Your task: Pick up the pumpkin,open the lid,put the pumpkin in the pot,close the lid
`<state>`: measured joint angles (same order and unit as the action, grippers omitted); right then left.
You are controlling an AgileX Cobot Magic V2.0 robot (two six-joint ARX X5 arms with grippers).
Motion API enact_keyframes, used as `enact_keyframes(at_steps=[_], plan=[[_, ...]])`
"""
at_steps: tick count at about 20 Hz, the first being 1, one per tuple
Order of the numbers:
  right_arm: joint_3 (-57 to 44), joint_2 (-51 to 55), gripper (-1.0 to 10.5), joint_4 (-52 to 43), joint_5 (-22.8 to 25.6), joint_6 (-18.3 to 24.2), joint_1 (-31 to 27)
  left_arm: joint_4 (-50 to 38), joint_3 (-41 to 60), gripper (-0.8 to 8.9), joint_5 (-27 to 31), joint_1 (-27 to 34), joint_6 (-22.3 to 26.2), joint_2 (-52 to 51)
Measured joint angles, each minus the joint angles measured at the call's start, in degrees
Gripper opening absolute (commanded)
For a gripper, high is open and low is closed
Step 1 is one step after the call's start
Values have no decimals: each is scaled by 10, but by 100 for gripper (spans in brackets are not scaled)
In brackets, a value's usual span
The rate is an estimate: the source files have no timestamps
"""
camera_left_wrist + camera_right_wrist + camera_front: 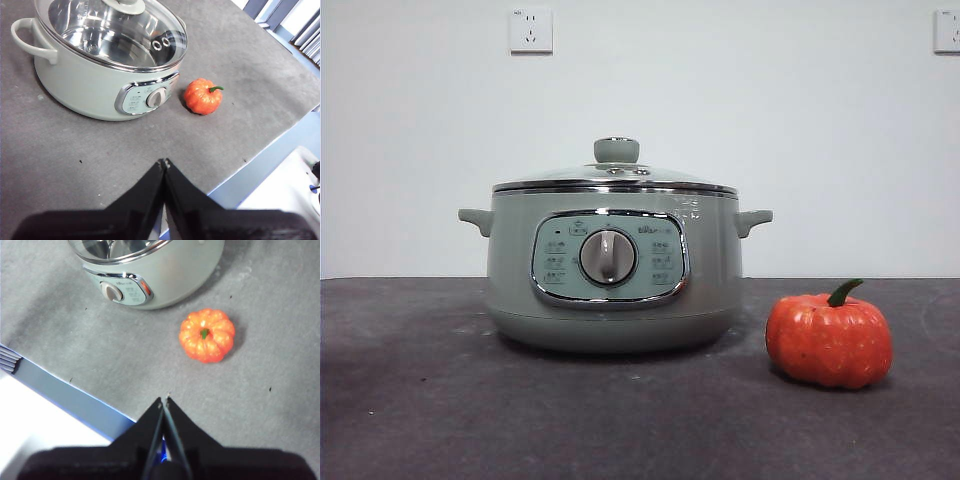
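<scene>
The pale green pot (610, 270) stands in the middle of the dark table with the glass lid (616, 172) on it, knob on top. The small orange pumpkin (828, 340) sits on the table to the pot's right, apart from it. In the left wrist view the pot (95, 80), lid (112, 30) and pumpkin (202, 96) lie well ahead of my left gripper (164, 161), which is shut and empty. In the right wrist view the pumpkin (207, 335) and pot (160, 275) lie ahead of my right gripper (163, 399), also shut and empty. Neither arm shows in the front view.
The grey table's (60, 150) front edge (65, 390) runs close under both grippers. A white wall with two sockets (531, 30) stands behind the table.
</scene>
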<state>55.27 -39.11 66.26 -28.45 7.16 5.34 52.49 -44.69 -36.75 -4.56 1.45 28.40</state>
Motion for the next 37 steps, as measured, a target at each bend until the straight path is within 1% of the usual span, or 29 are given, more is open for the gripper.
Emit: enact_keyframes(at_steps=[1, 2, 3, 4, 5, 6, 12, 16, 17, 22, 26, 30, 32, 37], plan=[[0, 0, 15, 0, 0, 2, 0, 0, 0, 122, 0, 0, 1, 2], [0, 0, 89, -1, 0, 3, 0, 0, 0, 324, 0, 0, 2, 2], [0, 0, 251, -2, 0, 4, 0, -1, 0, 570, 0, 0, 3, 2], [0, 0, 456, -3, 0, 4, 0, -2, 0, 701, 0, 0, 5, 2], [0, 0, 647, -3, 0, 3, 0, -2, 0, 723, 0, 0, 5, 2], [0, 0, 704, -3, 0, 2, 0, -2, 0, 723, 0, 0, 5, 2], [0, -14, 696, -7, 0, -7, 2, -2, 0, 723, 0, 0, 5, 2], [0, -58, 693, -31, 7, -14, 28, -2, 0, 723, -1, 0, 7, 2], [0, -74, 693, -44, 18, -14, 40, -2, 0, 723, -1, 0, 7, 2], [0, -191, 693, -121, 116, -14, 116, -3, 0, 723, -1, 0, 7, 2], [0, -298, 694, -185, 170, -14, 166, -3, 0, 723, -1, 0, 7, 2], [0, -387, 701, -241, 214, -14, 196, -3, 0, 723, -1, 0, 7, 2], [0, -422, 702, -268, 226, -14, 202, -4, 0, 723, -1, 0, 7, 2], [0, -489, 702, -315, 229, -14, 209, -6, 0, 723, -1, 0, 7, 2]])
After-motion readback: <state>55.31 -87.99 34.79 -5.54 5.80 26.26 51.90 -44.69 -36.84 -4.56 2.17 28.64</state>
